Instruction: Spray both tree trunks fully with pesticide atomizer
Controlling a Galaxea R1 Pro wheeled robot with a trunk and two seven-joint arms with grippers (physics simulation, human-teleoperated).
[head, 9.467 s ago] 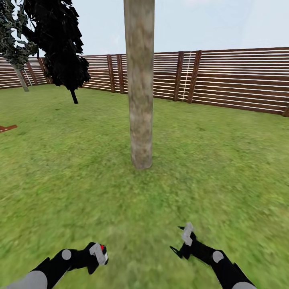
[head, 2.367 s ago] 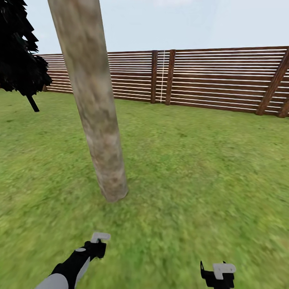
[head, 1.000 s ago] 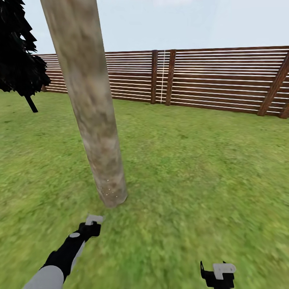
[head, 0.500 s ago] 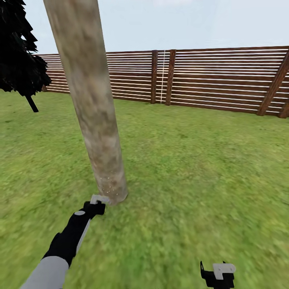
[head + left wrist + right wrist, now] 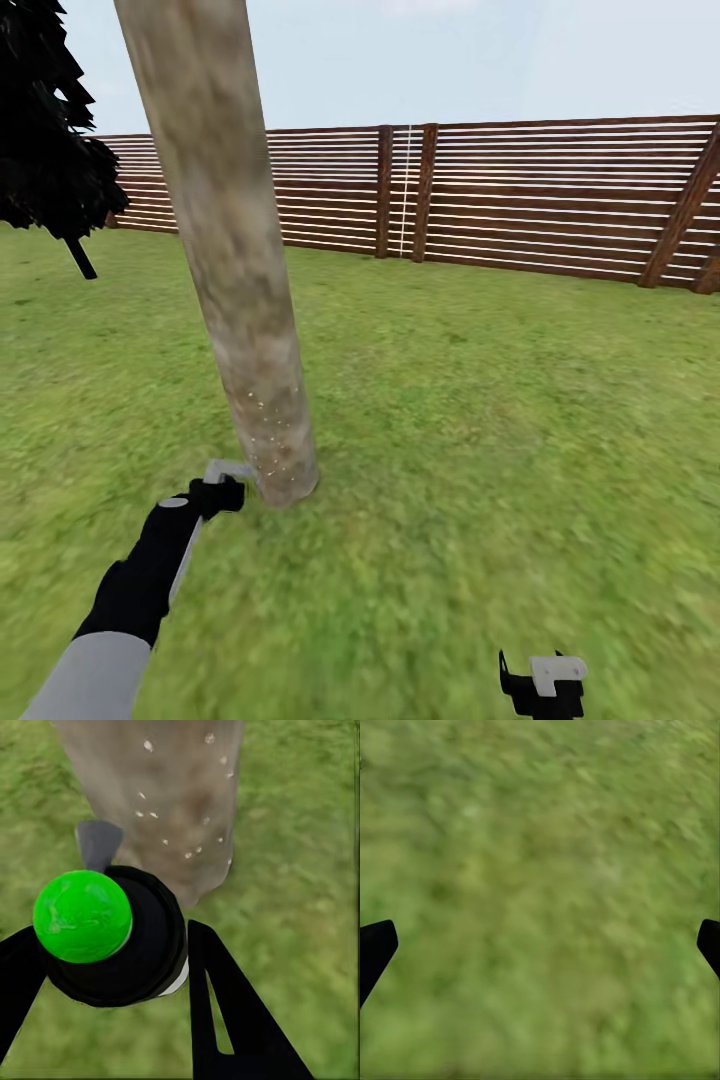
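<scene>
The tree trunk [image 5: 235,300] is a thick grey-brown column rising from the lawn at left of centre. White pesticide specks [image 5: 264,440] dot its lowest part. My left gripper [image 5: 222,492] reaches out to the trunk's base, shut on the pesticide atomizer [image 5: 226,468], whose grey nozzle almost touches the bark. In the left wrist view the atomizer [image 5: 82,916] has a green round top on a black body, clamped between my black fingers [image 5: 225,1020], with the speckled trunk [image 5: 165,795] close ahead. My right gripper [image 5: 545,682] hangs low over grass, open; its view [image 5: 540,945] has bare lawn between the spread fingertips.
A brown slatted fence [image 5: 520,200] closes off the lawn at the back. A thin-stemmed black tree [image 5: 45,150] stands at far left. Open grass [image 5: 500,420] stretches to the right of the trunk.
My left arm has shifted left and slightly forward, keeping the atomizer at the trunk's base. More white specks have appeared on the lower bark. The right gripper has stayed put.
</scene>
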